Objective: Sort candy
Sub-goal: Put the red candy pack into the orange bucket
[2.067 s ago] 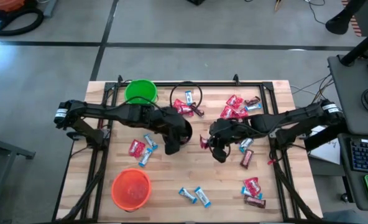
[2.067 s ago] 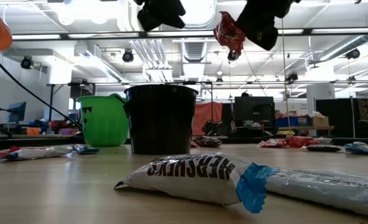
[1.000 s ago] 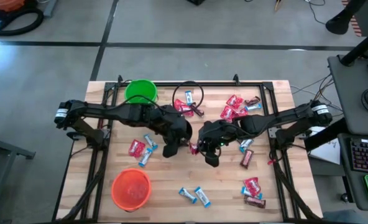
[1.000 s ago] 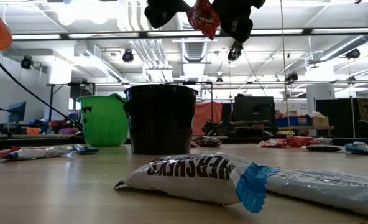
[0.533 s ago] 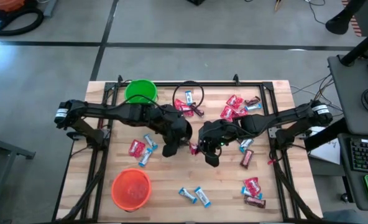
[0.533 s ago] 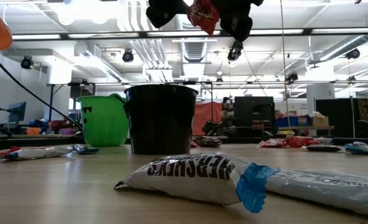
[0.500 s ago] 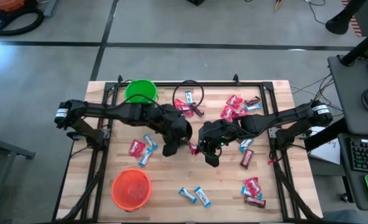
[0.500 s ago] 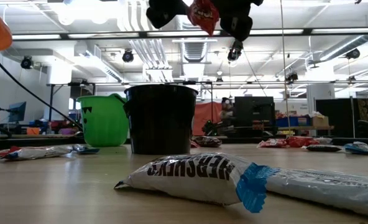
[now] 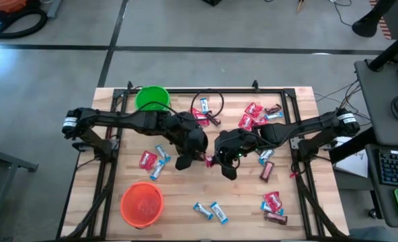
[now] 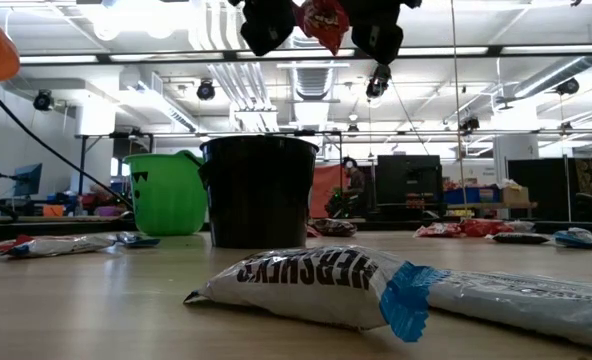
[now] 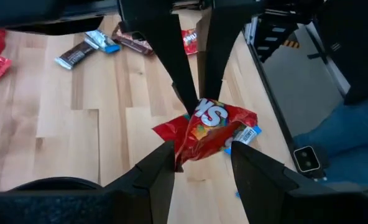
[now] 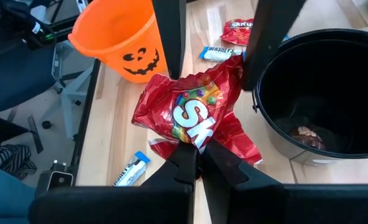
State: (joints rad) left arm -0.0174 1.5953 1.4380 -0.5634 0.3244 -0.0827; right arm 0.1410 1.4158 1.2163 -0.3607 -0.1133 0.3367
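Mid-air above the middle of the wooden bench (image 9: 300, 101), a red Skittles packet (image 12: 193, 112), pinched at one edge by the right claw (image 12: 195, 160), fingers pressed together on the wrapper. Facing it from the other side, the left claw (image 11: 199, 158), fingers spread either side of the packet's opposite edge, not visibly clamped on it. Just beside and below the meeting point, the black bucket (image 12: 314, 93), with one dark brown candy (image 12: 305, 137) lying on its bottom. Near the front edge on the left arm's side, the orange pumpkin bucket (image 9: 142, 203); at the back left, the green bucket (image 9: 152, 98). Scattered over the bench, the remaining candy: a red and blue-and-white cluster (image 9: 256, 115) at the back right, a few pieces (image 9: 152, 161) between the green and orange buckets, two blue-and-white bars (image 9: 211, 211) near the front, more (image 9: 273, 205) at the front right. Closest to the low camera, a Hershey's bar (image 10: 306, 285) lying flat.
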